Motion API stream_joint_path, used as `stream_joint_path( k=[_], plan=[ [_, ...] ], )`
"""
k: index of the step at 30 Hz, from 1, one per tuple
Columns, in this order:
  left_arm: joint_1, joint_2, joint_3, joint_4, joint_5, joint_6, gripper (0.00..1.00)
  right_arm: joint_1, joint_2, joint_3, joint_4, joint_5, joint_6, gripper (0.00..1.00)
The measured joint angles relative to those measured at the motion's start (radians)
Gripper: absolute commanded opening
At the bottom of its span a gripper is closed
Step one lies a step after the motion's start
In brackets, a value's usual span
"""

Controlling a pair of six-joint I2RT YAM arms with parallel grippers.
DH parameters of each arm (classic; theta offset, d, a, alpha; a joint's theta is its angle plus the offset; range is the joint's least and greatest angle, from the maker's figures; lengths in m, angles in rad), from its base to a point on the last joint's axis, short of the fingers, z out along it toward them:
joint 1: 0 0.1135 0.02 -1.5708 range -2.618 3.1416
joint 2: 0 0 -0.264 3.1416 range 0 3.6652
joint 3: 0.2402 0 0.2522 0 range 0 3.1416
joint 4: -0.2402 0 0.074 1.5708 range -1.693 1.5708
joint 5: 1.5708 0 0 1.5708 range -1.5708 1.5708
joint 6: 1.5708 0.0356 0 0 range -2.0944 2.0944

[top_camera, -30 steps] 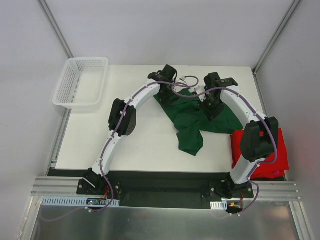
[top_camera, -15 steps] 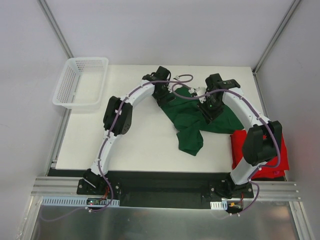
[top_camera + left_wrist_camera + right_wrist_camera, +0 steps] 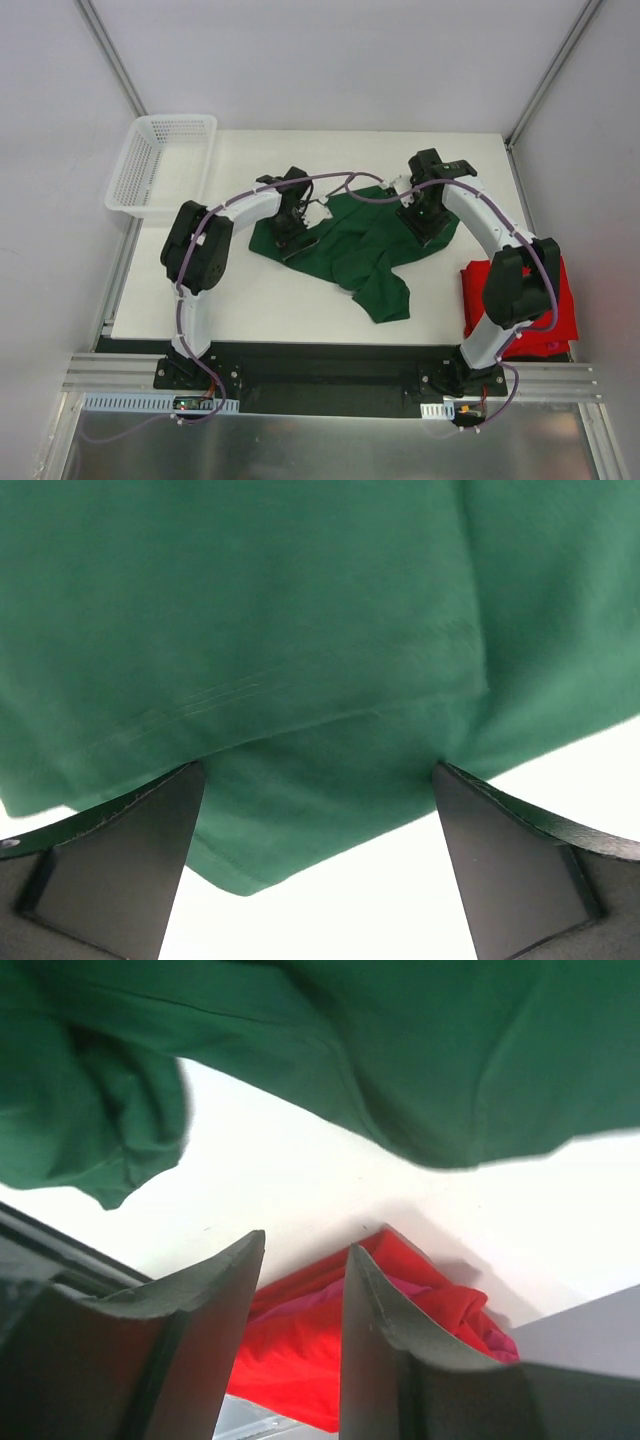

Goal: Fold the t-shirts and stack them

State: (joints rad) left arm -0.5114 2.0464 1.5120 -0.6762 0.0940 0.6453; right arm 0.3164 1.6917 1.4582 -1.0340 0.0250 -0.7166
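Note:
The dark green t-shirt [image 3: 360, 250] lies crumpled and partly spread across the middle of the table. My left gripper [image 3: 300, 222] stands open over its left part. In the left wrist view the wide-apart left gripper [image 3: 318, 770] frames the green shirt's [image 3: 300, 630] hemmed edge, with white table below it. My right gripper [image 3: 432, 222] is over the shirt's back right part. In the right wrist view the right gripper [image 3: 303, 1245] is open, with a narrow empty gap. The red t-shirt [image 3: 565, 315] lies folded at the front right edge, and the red t-shirt [image 3: 300, 1360] shows beyond those fingers.
A white mesh basket [image 3: 175, 120] stands at the table's back left corner. Bare white table [image 3: 250, 300] lies in front of the green shirt. The right arm's elbow hangs over the red shirt. Grey walls and frame posts enclose the back and sides.
My left arm has swung left and toward the front. The green shirt's left side has spread leftward with it. The right gripper has stayed in place, its jaws slightly wider.

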Motion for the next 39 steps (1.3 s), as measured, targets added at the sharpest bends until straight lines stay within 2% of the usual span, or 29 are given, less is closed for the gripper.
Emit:
stream_joint_path(
  k=[5, 11, 17, 20, 26, 29, 35, 39],
  plan=[
    [-0.011, -0.085, -0.079, -0.163, 0.079, -0.037, 0.99, 0.0, 0.061, 0.009, 0.014, 0.049, 0.003, 0.43],
    [-0.033, -0.235, -0.019, -0.328, 0.227, -0.056, 0.99, 0.0, 0.107, 0.045, 0.029, 0.071, 0.01, 0.44],
    [-0.002, -0.356, 0.131, -0.228, 0.254, -0.061, 0.99, 0.0, 0.127, 0.07, 0.072, 0.081, 0.014, 0.44],
    [0.031, -0.304, 0.166, -0.142, 0.23, -0.066, 0.99, 0.0, 0.177, 0.108, 0.09, 0.111, 0.01, 0.46],
    [0.061, 0.004, 0.219, -0.018, 0.121, -0.068, 0.99, 0.0, 0.321, 0.25, 0.099, 0.182, -0.004, 0.48],
    [0.064, 0.1, 0.219, 0.008, 0.065, -0.067, 0.99, 0.0, 0.366, 0.294, 0.103, 0.218, -0.01, 0.48],
    [0.068, 0.109, 0.212, 0.076, -0.003, -0.056, 0.99, 0.0, 0.376, 0.286, 0.098, 0.229, -0.013, 0.47],
    [0.065, 0.038, 0.133, 0.109, -0.027, -0.054, 0.99, 0.0, 0.369, 0.239, 0.106, 0.224, -0.012, 0.44]
  ],
)
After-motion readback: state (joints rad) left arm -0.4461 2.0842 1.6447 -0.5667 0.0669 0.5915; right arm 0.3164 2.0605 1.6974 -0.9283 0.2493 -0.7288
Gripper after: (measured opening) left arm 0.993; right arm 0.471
